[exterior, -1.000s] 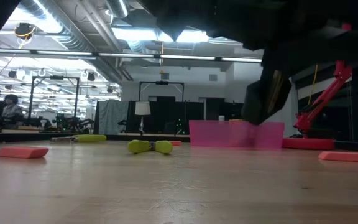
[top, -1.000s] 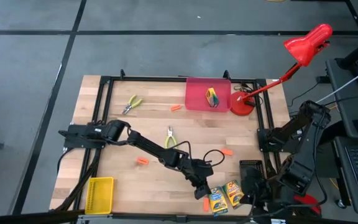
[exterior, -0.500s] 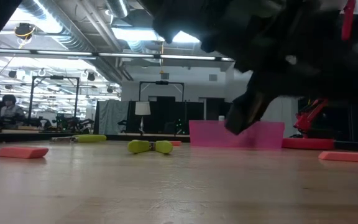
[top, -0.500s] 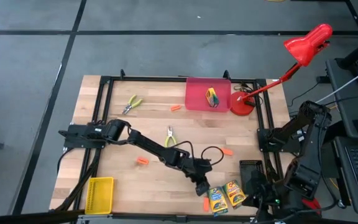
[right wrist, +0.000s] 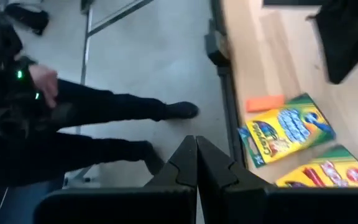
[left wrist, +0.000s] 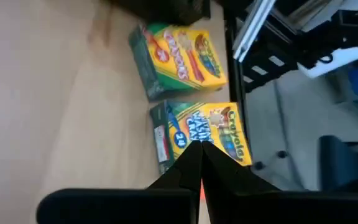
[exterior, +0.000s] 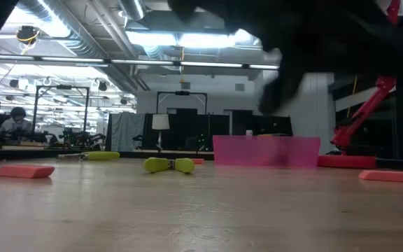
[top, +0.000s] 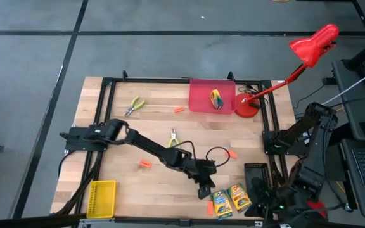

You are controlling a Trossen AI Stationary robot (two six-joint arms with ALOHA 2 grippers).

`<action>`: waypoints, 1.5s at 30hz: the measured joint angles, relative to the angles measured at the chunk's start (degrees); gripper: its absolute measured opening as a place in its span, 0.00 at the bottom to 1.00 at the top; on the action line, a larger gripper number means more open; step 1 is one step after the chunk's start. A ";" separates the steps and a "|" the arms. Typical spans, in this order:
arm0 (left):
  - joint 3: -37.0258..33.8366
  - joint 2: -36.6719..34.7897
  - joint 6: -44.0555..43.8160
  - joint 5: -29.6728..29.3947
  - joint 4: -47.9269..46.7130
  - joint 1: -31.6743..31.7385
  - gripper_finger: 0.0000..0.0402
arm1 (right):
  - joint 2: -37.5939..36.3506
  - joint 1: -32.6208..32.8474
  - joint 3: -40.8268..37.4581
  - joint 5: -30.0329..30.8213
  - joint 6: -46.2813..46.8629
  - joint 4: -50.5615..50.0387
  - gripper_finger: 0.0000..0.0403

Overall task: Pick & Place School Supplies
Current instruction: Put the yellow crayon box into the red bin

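Observation:
Two green-and-yellow crayon boxes (top: pixel 222 204) (top: pixel 238 196) lie flat by the table's near edge, an orange stick (top: pixel 210 208) beside them. A third crayon box (top: pixel 217 99) sits in the red bin (top: pixel 201 102). Pliers (top: pixel 134 105) (top: pixel 173 139) and more orange sticks (top: pixel 145 164) (top: pixel 232 154) (top: pixel 179 109) lie on the wood. My left gripper (top: pixel 204 190) hangs shut just left of the boxes; the left wrist view has it (left wrist: pixel 199 149) over one box (left wrist: pixel 207 134), and the low view shows it raised off the table. My right gripper (right wrist: pixel 196 146) is shut at the near right corner.
A yellow bin (top: pixel 101 197) sits at the near left corner and a black bin (top: pixel 255 174) near the right edge. A red desk lamp's base (top: pixel 246 107) stands beside the red bin. A person's legs (right wrist: pixel 92 112) show on the floor beyond the near edge.
My left gripper has shifted a little, well above the table by the crayon boxes, staying shut. My right arm's wrist has shifted a little toward the near edge. The boxes have not moved.

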 joint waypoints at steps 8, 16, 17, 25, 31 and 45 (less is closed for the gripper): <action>-0.56 -12.31 8.02 -28.83 -32.42 -0.09 0.01 | 0.00 -9.91 0.00 -12.30 -12.22 -4.92 0.00; -17.64 -30.68 3.38 -36.94 -33.84 -3.74 0.01 | 0.39 -22.67 -11.28 -33.80 -26.16 -1.00 0.00; -20.98 -33.45 3.85 -36.59 -30.56 -4.86 0.01 | 0.33 -23.76 -13.94 -37.11 -27.28 3.63 0.00; -41.60 -54.18 8.91 -23.72 -5.76 -9.49 0.01 | 0.09 -32.29 -31.10 -57.55 -25.12 35.95 0.00; -47.58 -62.49 10.81 -18.17 -5.48 -7.29 0.01 | 0.10 -38.88 -37.30 -68.23 -21.95 40.24 0.00; -49.65 -68.13 18.69 -16.51 -7.84 -0.37 0.01 | 7.87 -42.81 -39.12 -76.18 -24.98 29.64 0.00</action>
